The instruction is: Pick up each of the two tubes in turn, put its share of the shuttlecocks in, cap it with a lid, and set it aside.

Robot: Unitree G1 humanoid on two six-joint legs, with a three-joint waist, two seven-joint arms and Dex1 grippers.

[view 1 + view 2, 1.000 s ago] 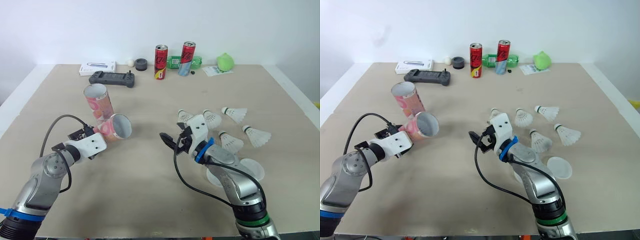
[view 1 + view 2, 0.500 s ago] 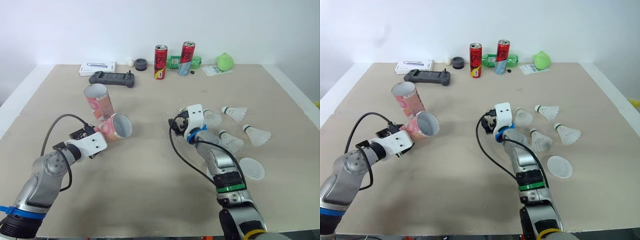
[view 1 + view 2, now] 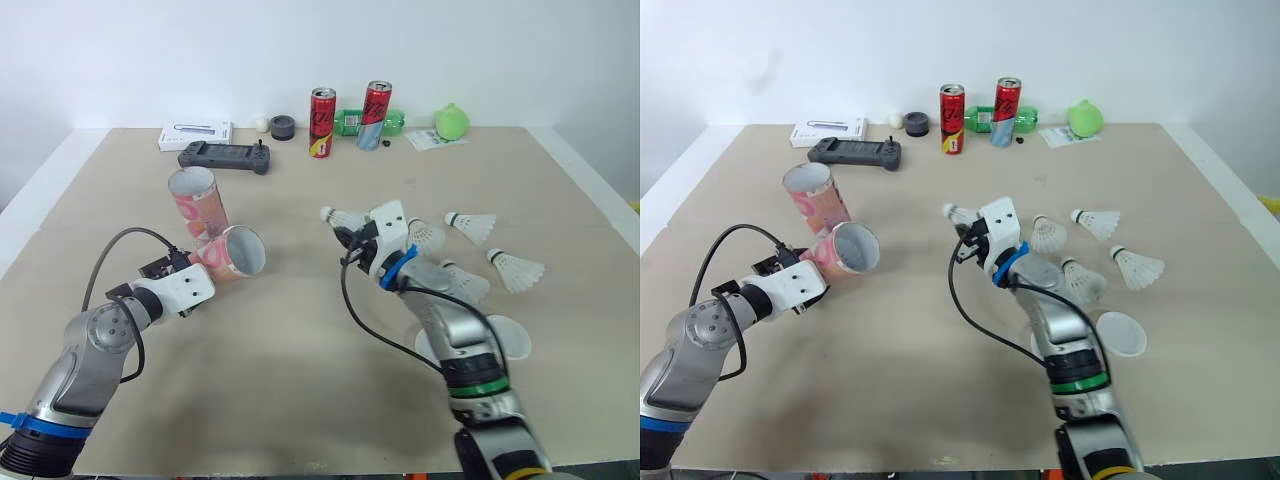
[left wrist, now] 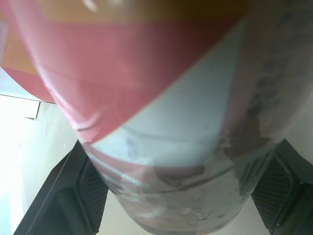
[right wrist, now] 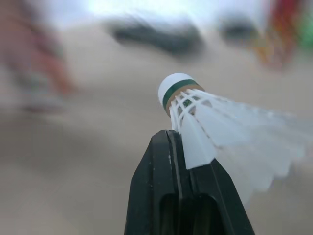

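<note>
My left gripper (image 3: 190, 275) is shut on a pink tube (image 3: 232, 255), holding it tilted above the table with its open mouth facing right; the tube sits between both fingers (image 4: 73, 196) in the left wrist view. A second pink tube (image 3: 196, 203) stands upright just behind it. My right gripper (image 3: 350, 232) is shut on the feathers of a white shuttlecock (image 3: 338, 217), lifted off the table with its cork pointing left toward the held tube (image 5: 215, 127). Several more shuttlecocks (image 3: 470, 226) lie to the right. A white lid (image 3: 508, 340) rests near my right forearm.
Along the far edge stand two red cans (image 3: 321, 123), a green bottle (image 3: 350, 123), a green ball (image 3: 451, 122), a black game controller (image 3: 225, 156), a white box (image 3: 195, 135) and a small dark cap (image 3: 282, 128).
My right gripper went from open over the table to the shuttlecocks, shut on one and lifted it leftward. The left arm and its tube stayed still.
</note>
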